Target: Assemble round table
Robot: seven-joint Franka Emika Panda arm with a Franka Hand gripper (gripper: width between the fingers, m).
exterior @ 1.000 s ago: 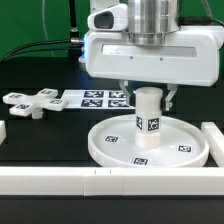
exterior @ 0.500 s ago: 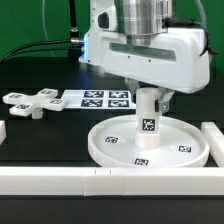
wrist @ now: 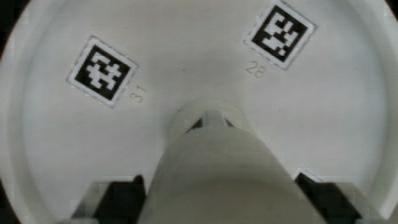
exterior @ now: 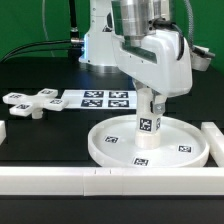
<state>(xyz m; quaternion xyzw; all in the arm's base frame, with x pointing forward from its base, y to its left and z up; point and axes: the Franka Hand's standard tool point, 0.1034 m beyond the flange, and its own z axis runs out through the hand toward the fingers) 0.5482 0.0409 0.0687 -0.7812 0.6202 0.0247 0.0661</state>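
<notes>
The large rimmed round disc (exterior: 110,150) lies flat on the black table near the front. The short thick cylinder post (exterior: 148,125) stands upright on the disc's middle. My gripper (exterior: 150,98) comes down from above and is shut on the post's upper part. In the wrist view the post (wrist: 222,160) fills the middle, with a dark finger (wrist: 121,197) against each side of it, and the disc (wrist: 178,50) with two tags lies beneath. The small cross-shaped foot (exterior: 30,103) lies on the table at the exterior view's left, apart from the disc.
The marker board (exterior: 100,98) lies flat behind the disc. A long white border bar (exterior: 90,180) runs along the front, another (exterior: 214,140) stands at the exterior view's right, and a short piece (exterior: 3,132) shows at the left edge.
My hand has turned about its vertical axis while staying over the disc's middle. The post's tags have turned round with it. The foot has not moved.
</notes>
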